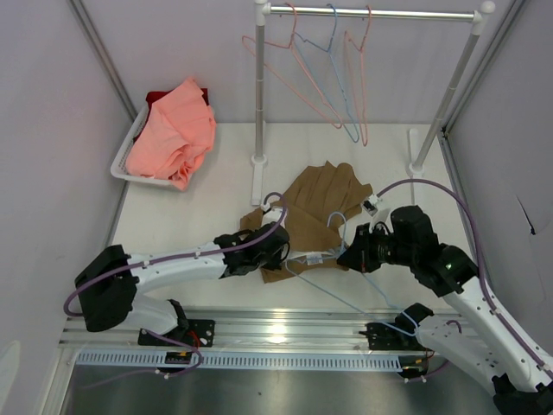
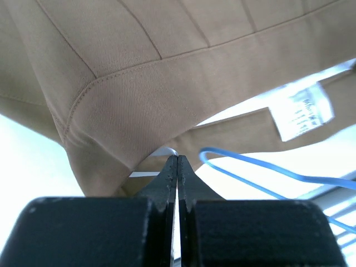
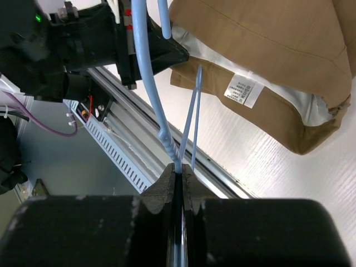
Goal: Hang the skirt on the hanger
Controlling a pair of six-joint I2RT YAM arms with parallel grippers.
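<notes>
The tan skirt (image 1: 321,201) lies crumpled on the white table, its waistband turned toward the arms. The white lining and label (image 3: 243,90) show in the right wrist view. My left gripper (image 1: 278,249) is shut, its tips (image 2: 177,158) pinching a thin white strap loop at the skirt's (image 2: 167,72) waistband. The pale blue hanger (image 1: 336,219) lies beside the waistband, its wire (image 2: 267,169) just right of the left fingers. My right gripper (image 1: 352,252) is shut on the hanger's (image 3: 149,83) twisted neck, one end of the hanger reaching toward the left gripper.
A white basket (image 1: 122,164) at the back left holds a salmon-pink garment (image 1: 173,130). A clothes rack (image 1: 259,95) stands behind the skirt, with pink hangers (image 1: 298,60) and one blue hanger on its bar. A metal rail (image 1: 276,328) runs along the near edge.
</notes>
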